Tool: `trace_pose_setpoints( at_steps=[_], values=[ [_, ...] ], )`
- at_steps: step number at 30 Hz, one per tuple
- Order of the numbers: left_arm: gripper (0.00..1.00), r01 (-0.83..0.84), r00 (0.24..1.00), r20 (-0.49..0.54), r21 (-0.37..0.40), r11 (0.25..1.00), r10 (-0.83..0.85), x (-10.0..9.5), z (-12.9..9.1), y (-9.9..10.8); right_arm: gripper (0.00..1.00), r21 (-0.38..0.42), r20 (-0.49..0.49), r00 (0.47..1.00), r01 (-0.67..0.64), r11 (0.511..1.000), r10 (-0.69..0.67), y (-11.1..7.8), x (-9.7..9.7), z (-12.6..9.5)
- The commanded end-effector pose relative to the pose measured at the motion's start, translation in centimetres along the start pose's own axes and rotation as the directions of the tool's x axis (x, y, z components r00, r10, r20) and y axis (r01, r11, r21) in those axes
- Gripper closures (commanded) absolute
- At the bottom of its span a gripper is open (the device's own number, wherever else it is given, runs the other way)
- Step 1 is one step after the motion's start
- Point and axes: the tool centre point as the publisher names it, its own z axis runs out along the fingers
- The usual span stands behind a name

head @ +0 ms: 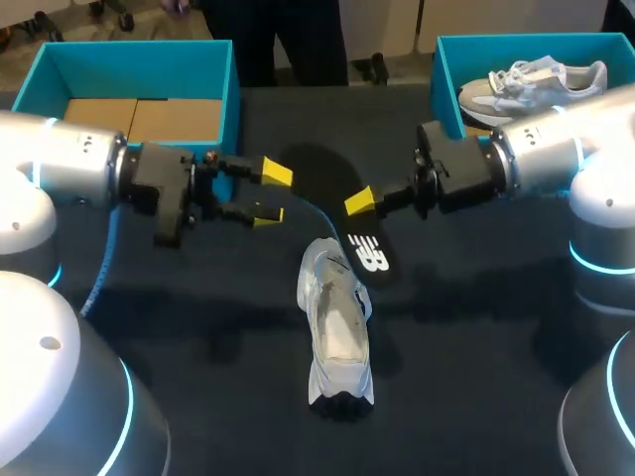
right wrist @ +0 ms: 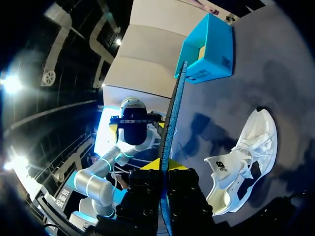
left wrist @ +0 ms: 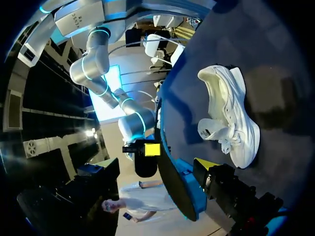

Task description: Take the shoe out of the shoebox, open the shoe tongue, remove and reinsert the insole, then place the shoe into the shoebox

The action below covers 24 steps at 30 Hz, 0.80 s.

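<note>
The black insole [head: 369, 254], blue on its underside, hangs edge-up over the table's middle, with my right gripper [head: 359, 201] shut on its edge. In the right wrist view the insole [right wrist: 171, 128] runs out from between that gripper's [right wrist: 162, 167] fingers. My left gripper [head: 271, 194] stands open just left of the insole. Its yellow tips sit on either side of the insole's [left wrist: 173, 184] end without touching it. The white shoe [head: 335, 327] lies on the table below, heel toward the front edge, also visible as the shoe [left wrist: 231, 113] and the shoe [right wrist: 241, 167].
An open blue shoebox [head: 223, 69] with cardboard inside stands at the back left. A second blue box [head: 448, 59] at the back right holds another grey-white shoe [head: 536, 84]. Dark bare tabletop lies around the white shoe.
</note>
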Motion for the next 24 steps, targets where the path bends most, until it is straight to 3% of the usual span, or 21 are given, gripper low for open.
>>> trace_pose_setpoints(
  at_steps=[1, 7, 18, 24],
  values=[
    [0.00, 0.029, 0.999, -0.032, -0.005, 1.000, -0.029, -0.6, -1.1, -0.1, 1.00, -0.045, -0.006, 1.000, 0.003, 0.999, -0.003, -0.8, -0.5, 0.4],
    [0.00, 0.031, 0.996, -0.086, 0.002, 1.000, -0.030, -0.7, -1.6, 0.2, 1.00, -0.092, -0.003, 1.000, -0.004, 0.996, 0.004, -1.3, -0.8, 0.7],
    [0.00, 0.031, 0.996, -0.086, 0.002, 1.000, -0.030, -0.7, -1.6, 0.2, 1.00, -0.092, -0.003, 1.000, -0.004, 0.996, 0.004, -1.3, -0.8, 0.7],
    [0.00, 0.197, 0.952, -0.229, -0.040, 0.980, -0.201, -2.1, -2.7, 2.0, 1.00, -0.174, -0.066, 0.997, -0.059, 0.983, 0.048, -1.8, -2.1, 0.8]
  ],
)
